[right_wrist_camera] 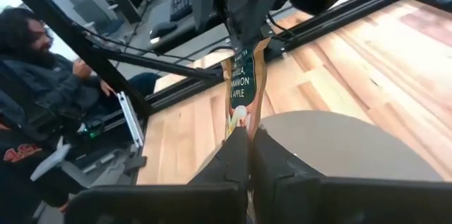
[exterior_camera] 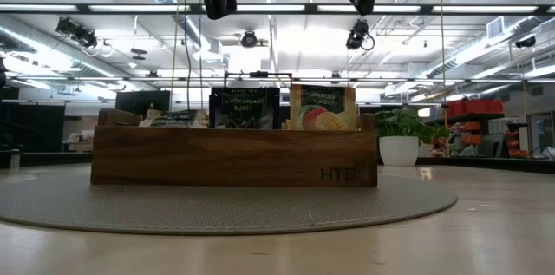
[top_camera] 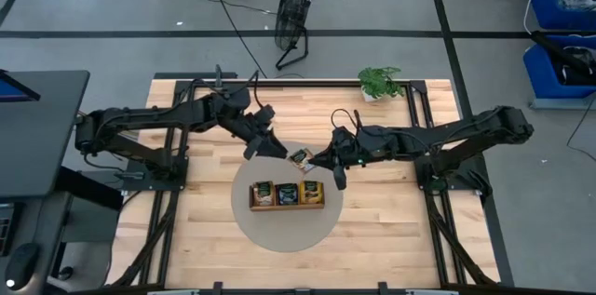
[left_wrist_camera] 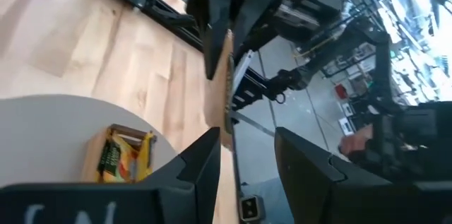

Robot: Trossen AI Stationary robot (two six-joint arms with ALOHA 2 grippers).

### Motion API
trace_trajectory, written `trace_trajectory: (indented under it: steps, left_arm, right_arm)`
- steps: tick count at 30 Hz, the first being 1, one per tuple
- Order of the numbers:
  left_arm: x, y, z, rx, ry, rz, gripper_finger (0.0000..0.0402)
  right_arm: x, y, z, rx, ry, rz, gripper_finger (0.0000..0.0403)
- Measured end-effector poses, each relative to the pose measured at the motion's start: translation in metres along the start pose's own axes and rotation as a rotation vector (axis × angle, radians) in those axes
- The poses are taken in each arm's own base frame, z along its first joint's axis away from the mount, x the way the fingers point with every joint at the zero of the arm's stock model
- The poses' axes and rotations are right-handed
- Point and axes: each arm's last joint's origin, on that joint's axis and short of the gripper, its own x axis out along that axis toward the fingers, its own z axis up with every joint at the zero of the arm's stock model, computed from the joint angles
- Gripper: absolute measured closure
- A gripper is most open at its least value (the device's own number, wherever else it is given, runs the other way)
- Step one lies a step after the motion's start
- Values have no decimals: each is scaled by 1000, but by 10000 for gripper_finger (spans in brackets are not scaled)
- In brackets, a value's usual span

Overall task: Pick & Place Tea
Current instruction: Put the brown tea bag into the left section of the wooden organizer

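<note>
A pale beige tea sachet with a dark green label hangs in the air above the round grey mat, between my two grippers. My right gripper is shut on it. My left gripper is open; in the left wrist view the sachet shows edge-on, and its near end stands between the open fingers, close to one of them. The wooden tray stands on the mat. It holds three upright sachets: a pale beige one with a dark green label, a dark one and an orange one. My right gripper pinches the sachet's lower end between its two shut fingers. The fingers come level from the table's right side. The sachet sticks out past the fingertips toward my left gripper, clear of the mat and the tray. My left gripper: I cannot tell whether a finger touches the sachet's end.
A potted plant stands at the table's far edge. A fan stands on the floor beyond the table. A person sits beyond the table's side in the right wrist view. Bare wood lies around the mat.
</note>
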Motion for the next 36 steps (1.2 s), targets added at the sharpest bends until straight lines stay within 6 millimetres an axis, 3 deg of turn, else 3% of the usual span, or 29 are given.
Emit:
trace_trajectory:
  steps: [17,20,25,30,36]
  left_arm:
    - [3,7,2,33,-77,130,269]
    - [5,8,3,65,-79,126,295]
    - [5,5,7,120,-113,96,387]
    - [5,3,9,156,-130,87,398]
    - [2,6,1,120,-61,137,399]
  right_arm:
    - [0,-11,13,42,-83,-14,403]
    - [0,-13,14,47,-85,-17,403]
    - [0,-15,15,50,-83,-8,403]
    - [0,-15,16,50,-87,-6,394]
    - [-5,-13,18,40,-73,27,334]
